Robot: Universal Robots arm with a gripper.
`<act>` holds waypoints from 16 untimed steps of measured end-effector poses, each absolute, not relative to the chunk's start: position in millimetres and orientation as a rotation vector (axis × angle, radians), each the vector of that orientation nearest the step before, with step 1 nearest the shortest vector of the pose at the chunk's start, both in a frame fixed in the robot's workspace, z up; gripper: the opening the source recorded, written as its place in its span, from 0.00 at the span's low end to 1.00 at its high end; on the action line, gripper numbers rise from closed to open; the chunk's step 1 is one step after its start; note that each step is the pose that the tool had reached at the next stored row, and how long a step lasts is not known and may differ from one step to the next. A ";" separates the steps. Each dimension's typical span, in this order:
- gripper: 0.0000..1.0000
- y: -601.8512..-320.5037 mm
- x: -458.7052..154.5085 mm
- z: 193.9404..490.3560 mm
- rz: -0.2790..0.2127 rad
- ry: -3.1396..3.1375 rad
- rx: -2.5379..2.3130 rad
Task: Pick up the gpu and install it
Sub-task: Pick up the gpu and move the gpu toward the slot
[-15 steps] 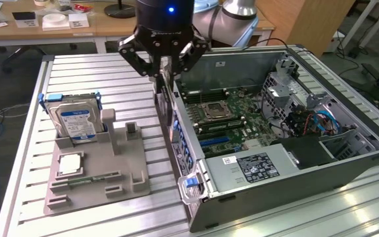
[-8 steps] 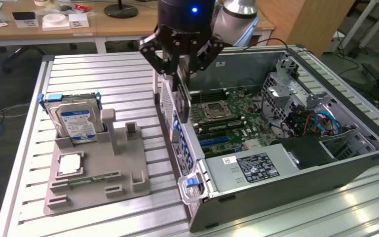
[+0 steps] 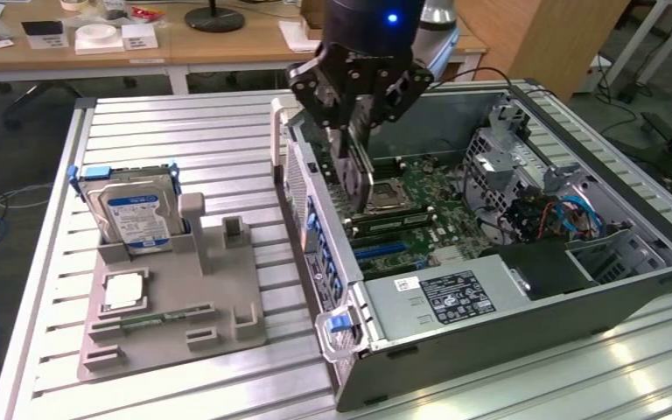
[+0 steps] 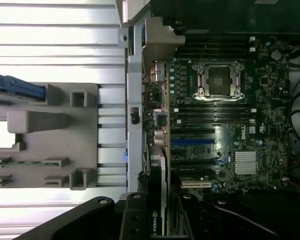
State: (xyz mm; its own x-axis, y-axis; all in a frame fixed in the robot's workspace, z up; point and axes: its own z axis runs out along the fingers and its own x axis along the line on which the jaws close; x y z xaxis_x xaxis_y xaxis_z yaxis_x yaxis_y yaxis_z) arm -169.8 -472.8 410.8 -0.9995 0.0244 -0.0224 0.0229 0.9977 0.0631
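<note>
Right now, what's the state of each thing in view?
gripper: shut on the gpu.
gpu: held on edge, lower end inside the case, above the motherboard.
computer case: lying on its side, side panel off.
hard drive: upright in the gray holder.
memory stick: lying in a holder slot.

Wrist housing: black and rounded, a small blue light glowing on it.
Pincer: matte black, angular linkage bars with gaps between them.
Pivots: round pins and bolt heads dotting the black links, seen up close in the wrist view.
</note>
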 end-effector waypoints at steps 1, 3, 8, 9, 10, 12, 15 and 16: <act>0.27 -472.8 -165.3 410.8 0.099 3.117 0.037; 0.27 -472.8 -156.4 410.8 0.103 3.117 0.037; 0.27 -472.8 -133.4 410.8 0.109 3.117 0.037; 0.27 -472.8 -128.9 410.8 0.110 3.116 0.037; 0.27 -472.8 -124.5 410.8 0.111 3.116 0.037; 0.27 -472.8 -115.5 410.8 0.114 3.116 0.037; 0.27 -472.8 -101.7 410.8 0.116 3.116 0.037; 0.27 -472.7 -97.1 410.8 0.116 3.116 0.037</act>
State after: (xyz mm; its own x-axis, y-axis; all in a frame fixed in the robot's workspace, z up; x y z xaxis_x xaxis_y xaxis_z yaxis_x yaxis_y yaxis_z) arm -97.1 -472.7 410.8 -0.9995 0.0247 -0.0221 0.0230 0.9969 0.0748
